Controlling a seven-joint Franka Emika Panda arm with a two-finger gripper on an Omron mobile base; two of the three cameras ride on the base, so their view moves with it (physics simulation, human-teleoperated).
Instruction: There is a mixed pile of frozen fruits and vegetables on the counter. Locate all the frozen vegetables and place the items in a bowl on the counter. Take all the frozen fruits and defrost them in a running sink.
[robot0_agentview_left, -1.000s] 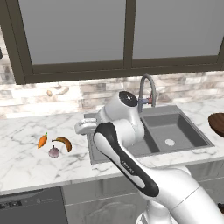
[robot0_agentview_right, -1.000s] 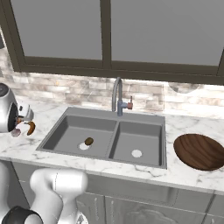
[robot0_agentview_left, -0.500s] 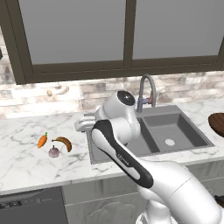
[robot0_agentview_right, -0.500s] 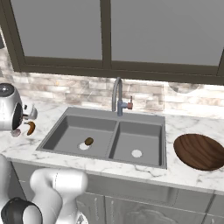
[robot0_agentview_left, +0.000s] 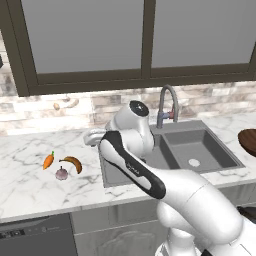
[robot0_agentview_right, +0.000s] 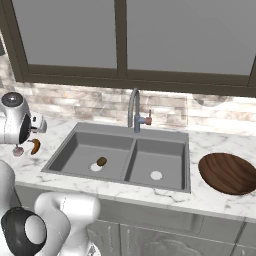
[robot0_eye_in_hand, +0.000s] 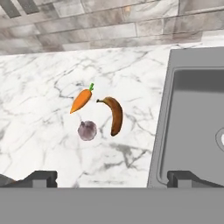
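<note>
Hand view: gripper released, jaws wide apart, above the worktop beside the sink. Carrot at 11 o'clock, banana at 12, bulb between them. Right base view: kiwi in the left basin; bowl at 3 o'clock.

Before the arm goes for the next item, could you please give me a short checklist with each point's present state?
1. Gripper open and empty: ok.
2. Kiwi already in the left basin of the sink: ok.
3. Banana, carrot and bulb on the counter, lying apart, none blocking another: ok.
4. Bowl on the counter right of the sink, empty: ok.
5. Water running from the tap: cannot tell.
</note>
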